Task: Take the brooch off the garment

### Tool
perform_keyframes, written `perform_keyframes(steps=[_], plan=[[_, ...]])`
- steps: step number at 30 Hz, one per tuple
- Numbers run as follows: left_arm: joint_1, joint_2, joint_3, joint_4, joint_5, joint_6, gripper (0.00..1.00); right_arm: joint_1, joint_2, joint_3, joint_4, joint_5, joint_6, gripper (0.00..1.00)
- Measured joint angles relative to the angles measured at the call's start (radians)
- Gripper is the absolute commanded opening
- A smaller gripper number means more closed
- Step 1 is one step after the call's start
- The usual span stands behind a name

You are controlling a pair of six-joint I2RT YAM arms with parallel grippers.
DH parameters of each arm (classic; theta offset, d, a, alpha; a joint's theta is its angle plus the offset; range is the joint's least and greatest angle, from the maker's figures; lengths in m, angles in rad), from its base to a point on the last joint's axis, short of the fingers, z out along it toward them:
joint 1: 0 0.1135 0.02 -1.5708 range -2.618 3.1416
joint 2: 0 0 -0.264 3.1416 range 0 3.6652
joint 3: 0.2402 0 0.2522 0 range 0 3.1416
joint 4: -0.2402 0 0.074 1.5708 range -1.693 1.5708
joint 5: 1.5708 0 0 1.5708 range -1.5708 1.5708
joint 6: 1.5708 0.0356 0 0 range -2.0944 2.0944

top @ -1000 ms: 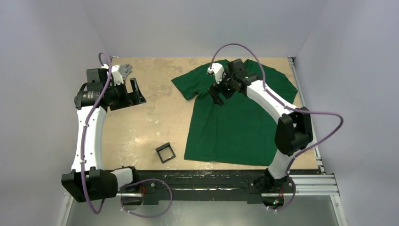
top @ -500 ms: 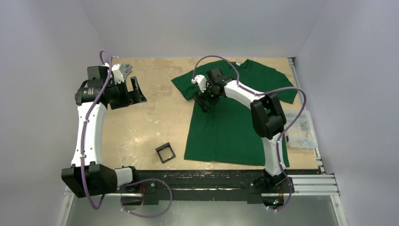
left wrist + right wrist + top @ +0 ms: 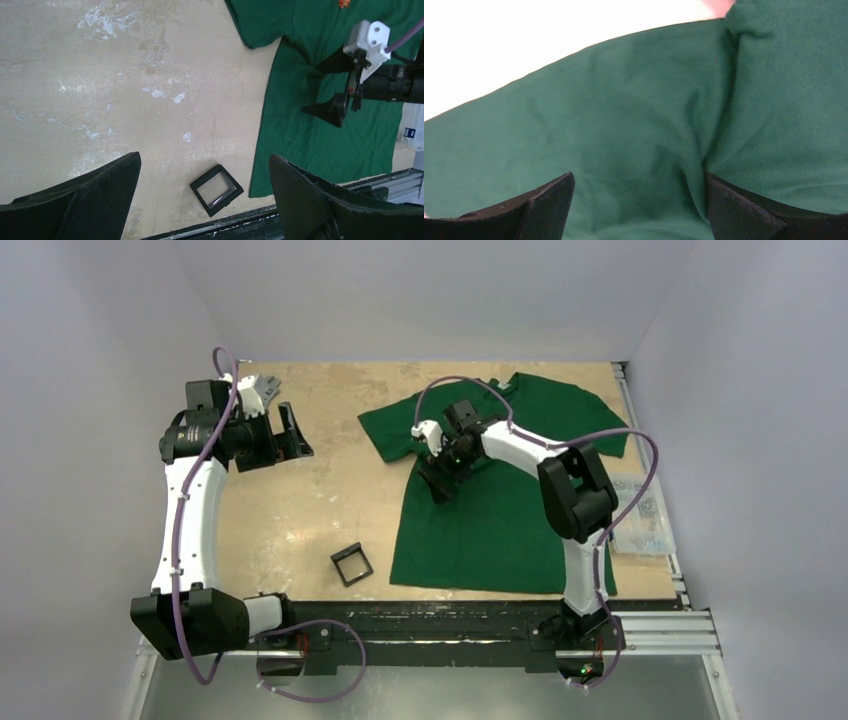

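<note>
Where the dark green short-sleeved garment [image 3: 500, 520] lies spread flat on the right half of the tan tabletop [image 3: 300, 490], its collar points to the far edge and its hem to the arm bases. The cloth is plain, with soft creases near the sleeve seam in the right wrist view. The brooch [image 3: 343, 3] shows only in the left wrist view, as a tiny orange-red jagged speck on the upper chest, cut off by the top edge of that view. It sits on the cloth a little beyond the right end effector [image 3: 440, 475], toward the collar and apart from it. That end effector hangs low over the shirt's chest beside the sleeve on the left of the overhead view. Its two dark fingers stand wide apart, with only green cloth between them. The left end effector [image 3: 285, 430] hovers over bare tabletop well to the left of the shirt, its fingers likewise spread wide and holding nothing. A small black square frame [image 3: 351, 564] lies on the tabletop just beside the shirt's near left corner.
</note>
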Motion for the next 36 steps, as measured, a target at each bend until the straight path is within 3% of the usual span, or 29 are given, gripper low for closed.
perform_keyframes(steps=[9,14,17,21,29,36], plan=[[-0.013,-0.001,-0.068,0.097,0.17,-0.011,0.99,0.095,-0.162,-0.183,-0.095,-0.135,0.002,0.99],[-0.157,0.043,-0.095,0.215,0.25,-0.048,0.68,-0.034,-0.235,-0.103,-0.139,-0.228,0.023,0.96],[-0.258,0.146,-0.086,0.312,0.303,-0.098,0.52,-0.163,-0.239,-0.036,-0.124,-0.236,0.033,0.94],[-0.343,0.347,-0.049,0.415,0.331,-0.165,0.4,-0.274,-0.203,0.016,-0.107,-0.192,0.051,0.89],[-0.479,0.664,0.149,0.444,0.28,-0.212,0.31,-0.282,-0.046,0.05,-0.073,-0.09,0.101,0.86],[-0.556,0.845,0.304,0.431,0.166,-0.217,0.27,-0.292,-0.034,0.037,-0.06,-0.012,0.109,0.86]])
